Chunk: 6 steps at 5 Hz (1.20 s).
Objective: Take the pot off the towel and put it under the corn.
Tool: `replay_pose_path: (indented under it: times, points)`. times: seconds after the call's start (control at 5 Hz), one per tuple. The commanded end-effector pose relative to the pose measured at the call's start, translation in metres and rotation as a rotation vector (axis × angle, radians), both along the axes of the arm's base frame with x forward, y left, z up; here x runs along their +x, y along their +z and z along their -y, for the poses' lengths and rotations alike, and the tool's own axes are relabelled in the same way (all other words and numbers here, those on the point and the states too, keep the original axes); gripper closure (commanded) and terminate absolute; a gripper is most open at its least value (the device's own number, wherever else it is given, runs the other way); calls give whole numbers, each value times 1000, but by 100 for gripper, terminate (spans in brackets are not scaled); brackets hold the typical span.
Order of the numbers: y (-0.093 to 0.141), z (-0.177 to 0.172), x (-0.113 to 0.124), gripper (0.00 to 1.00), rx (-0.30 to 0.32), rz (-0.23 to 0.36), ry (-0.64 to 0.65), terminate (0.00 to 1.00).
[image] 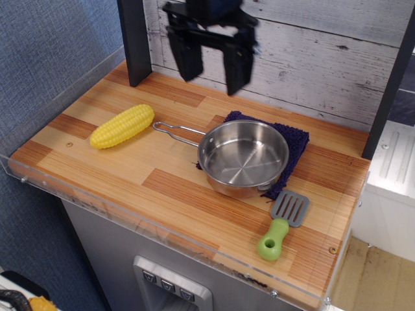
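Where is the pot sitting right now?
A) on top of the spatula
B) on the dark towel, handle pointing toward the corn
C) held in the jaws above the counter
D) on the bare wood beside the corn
B: the pot rests on the dark towel, its wire handle reaching toward the corn, while the gripper hangs above with jaws apart and empty.

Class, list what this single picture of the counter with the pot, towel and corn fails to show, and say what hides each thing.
1. Most of the towel: covered by the pot.
2. The arm above the pincer: cut off by the top edge.
3. The yellow thing at bottom left: cut by the bottom edge, too little to name.
4. The pincer's fingertips: blurred.
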<state>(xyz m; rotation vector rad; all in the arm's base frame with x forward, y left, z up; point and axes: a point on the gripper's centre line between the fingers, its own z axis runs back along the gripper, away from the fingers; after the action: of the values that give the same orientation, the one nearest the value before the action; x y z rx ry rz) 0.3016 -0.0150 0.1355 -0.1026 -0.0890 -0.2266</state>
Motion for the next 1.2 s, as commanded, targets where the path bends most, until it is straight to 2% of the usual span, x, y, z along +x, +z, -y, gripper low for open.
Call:
replay_pose_path:
  times: [0.0,0.4,1.0]
  points:
    - [-14,31,-15,0,18,26,-65,0]
    - [-52,34,-15,0,34,-21,-94,0]
    - [-88,52,-26,0,56,-73,-149,0]
